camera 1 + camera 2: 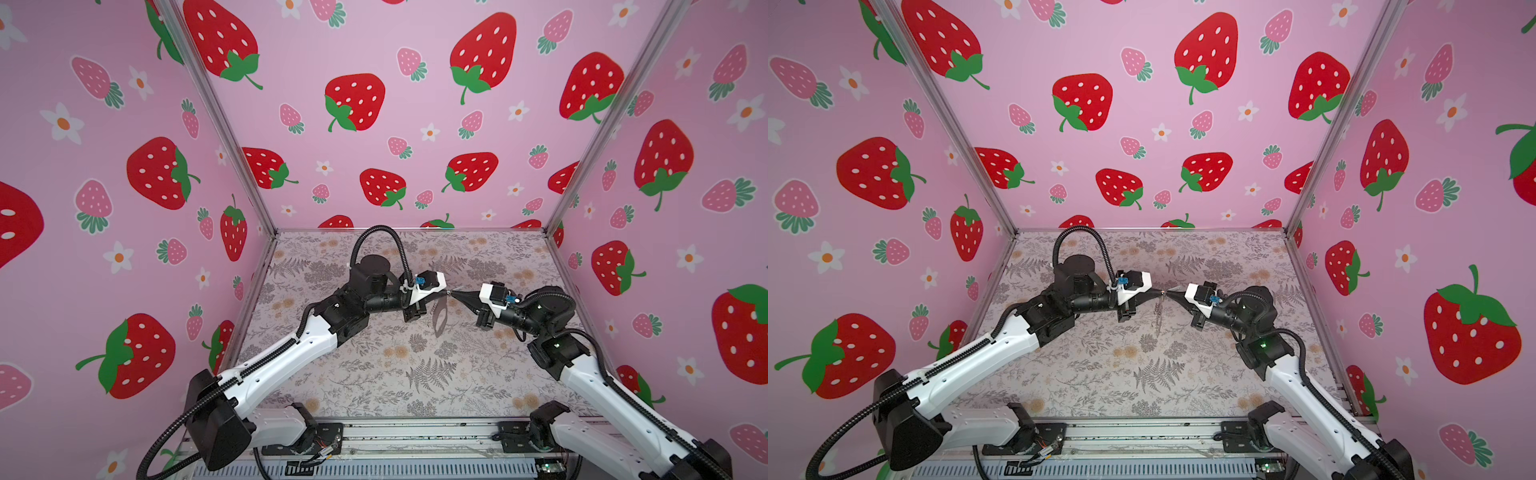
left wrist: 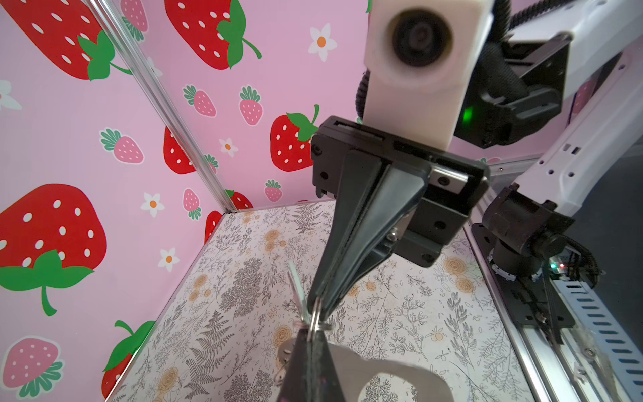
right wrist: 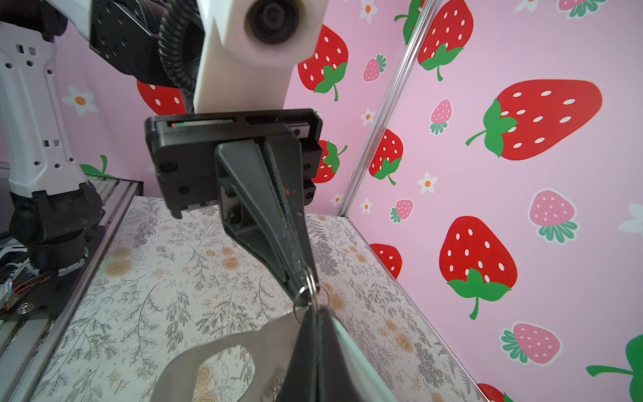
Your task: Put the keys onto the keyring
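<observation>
Both grippers meet tip to tip in mid-air over the middle of the table. My left gripper (image 1: 446, 293) (image 2: 310, 331) is shut on the top edge of the keyring (image 1: 439, 320) (image 2: 400, 369), a flat grey plate with a cut-out that hangs down below the tips. A small silver ring (image 2: 315, 325) (image 3: 303, 296) sits right where the tips touch. My right gripper (image 1: 453, 294) (image 3: 315, 309) is shut at that ring on the head of a plain silver key (image 2: 295, 285), whose blade slants back alongside its fingers. In a top view the key (image 1: 458, 288) shows as a thin sliver.
The floral-patterned table (image 1: 395, 374) lies under the arms, walled on three sides by pink strawberry panels (image 1: 415, 124). Aluminium rails and both arm bases (image 1: 299, 424) line the near edge.
</observation>
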